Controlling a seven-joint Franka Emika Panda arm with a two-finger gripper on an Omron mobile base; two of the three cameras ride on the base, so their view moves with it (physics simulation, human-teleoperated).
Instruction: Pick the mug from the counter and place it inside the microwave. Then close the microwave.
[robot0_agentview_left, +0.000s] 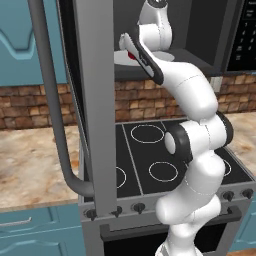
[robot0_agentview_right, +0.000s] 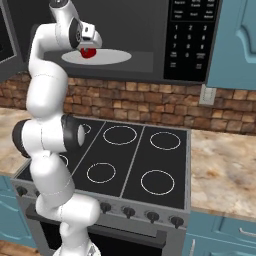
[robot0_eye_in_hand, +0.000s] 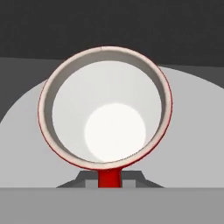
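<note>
Left of the scene, the microwave door (robot0_agentview_left: 95, 100) stands swung wide open toward me, its long bar handle (robot0_agentview_left: 52, 100) on the near face. To its right lies the open cavity of the microwave (robot0_agentview_right: 150, 55), with my arm reaching into it.

My gripper (robot0_agentview_right: 89, 46) is inside the cavity, above the left part of the plate (robot0_agentview_right: 112, 56), closed narrow on the handle (robot0_eye_in_hand: 108, 178) of the mug (robot0_eye_in_hand: 105, 107). In the hand view my fingertips (robot0_eye_in_hand: 87, 180) flank that red handle at the bottom, and the mug's white interior opens straight ahead of me, so the mug lies directly beyond my fingers, its axis running along my line of sight. The handle points back toward me.

In the right base view the mug hangs just under my hand, at or just above the plate; I cannot tell whether its base touches.

The coming move turns on this vertical relation: I judge that the mug must be seated on the plate before I release and back out.

The keypad (robot0_agentview_right: 192, 40) closes the cavity on the right.
</note>
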